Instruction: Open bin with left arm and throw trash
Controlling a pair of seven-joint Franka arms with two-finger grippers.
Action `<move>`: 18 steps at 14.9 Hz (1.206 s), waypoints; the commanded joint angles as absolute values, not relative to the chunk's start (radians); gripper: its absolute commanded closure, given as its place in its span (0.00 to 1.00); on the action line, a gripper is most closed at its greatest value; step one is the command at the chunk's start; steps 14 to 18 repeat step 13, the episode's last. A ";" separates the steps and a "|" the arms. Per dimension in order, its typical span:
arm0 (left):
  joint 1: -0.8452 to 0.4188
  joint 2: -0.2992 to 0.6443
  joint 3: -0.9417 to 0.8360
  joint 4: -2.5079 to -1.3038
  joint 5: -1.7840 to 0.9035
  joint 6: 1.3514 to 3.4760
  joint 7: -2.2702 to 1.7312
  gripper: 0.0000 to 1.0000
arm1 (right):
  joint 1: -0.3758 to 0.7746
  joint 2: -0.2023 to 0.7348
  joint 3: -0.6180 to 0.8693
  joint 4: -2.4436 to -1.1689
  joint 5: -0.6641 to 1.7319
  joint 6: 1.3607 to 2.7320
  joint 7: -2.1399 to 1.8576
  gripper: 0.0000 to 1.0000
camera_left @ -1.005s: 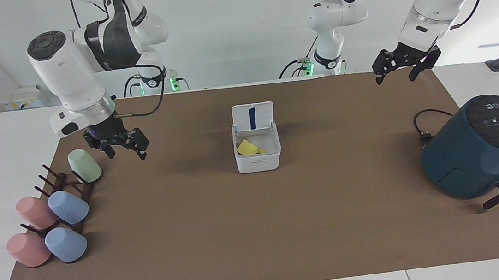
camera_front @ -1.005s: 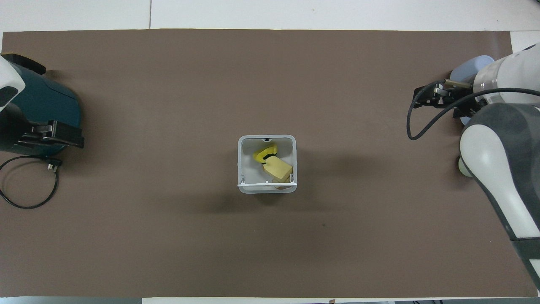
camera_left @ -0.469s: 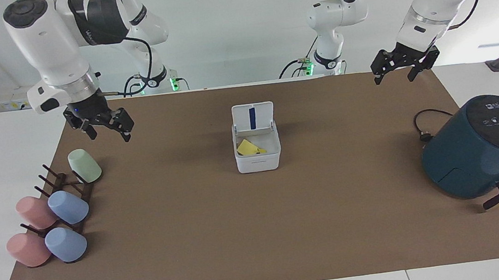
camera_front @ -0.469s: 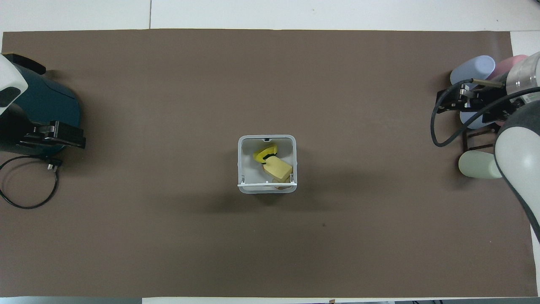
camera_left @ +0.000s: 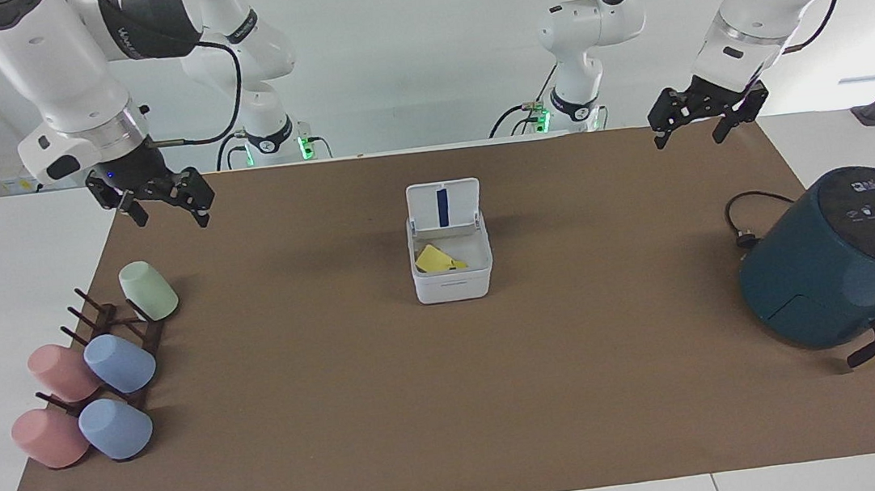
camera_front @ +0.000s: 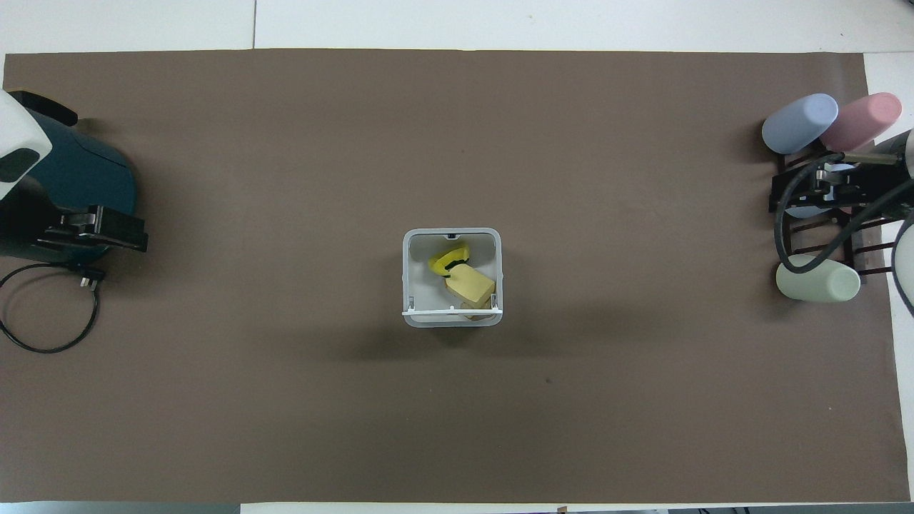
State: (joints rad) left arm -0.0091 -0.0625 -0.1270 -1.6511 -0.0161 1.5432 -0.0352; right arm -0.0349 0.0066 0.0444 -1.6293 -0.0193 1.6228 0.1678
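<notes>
Item: small white rounded-cube plastic bin (camera_left: 452, 272), hinged lid (camera_left: 444, 206) upright, blue stripe showing; mid-mat, well apart from both grippers, between them.
Contents: trash (camera_front: 463, 275), a bright yellow notched plastic piece and a pale yellow chunk, matte, lying inside; a third scrap barely shows.
Right gripper (camera_left: 161, 203): black, two-finger, released and empty; risen over the last second from beside the pale green cup (camera_left: 149, 290) to above the mat's edge.
Left gripper (camera_left: 701, 118): released, empty, raised near the dark-teal air fryer (camera_left: 841, 260), waiting.
Assessment: both arms clear; task likely complete.
</notes>
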 commanded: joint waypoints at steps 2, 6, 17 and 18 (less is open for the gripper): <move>-0.006 -0.080 -0.132 -1.666 0.003 1.546 -0.031 0.00 | -0.046 -0.018 0.058 -1.658 -0.029 1.618 0.152 0.00; -0.008 -0.080 -0.132 -1.667 0.003 1.546 -0.031 0.00 | -0.038 -0.020 0.060 -1.661 -0.028 1.615 0.156 0.00; -0.006 -0.080 -0.132 -1.667 0.003 1.546 -0.031 0.00 | -0.040 -0.018 0.060 -1.661 -0.028 1.624 0.152 0.00; -0.006 -0.080 -0.132 -1.667 0.003 1.546 -0.031 0.00 | -0.040 -0.018 0.060 -1.661 -0.028 1.624 0.152 0.00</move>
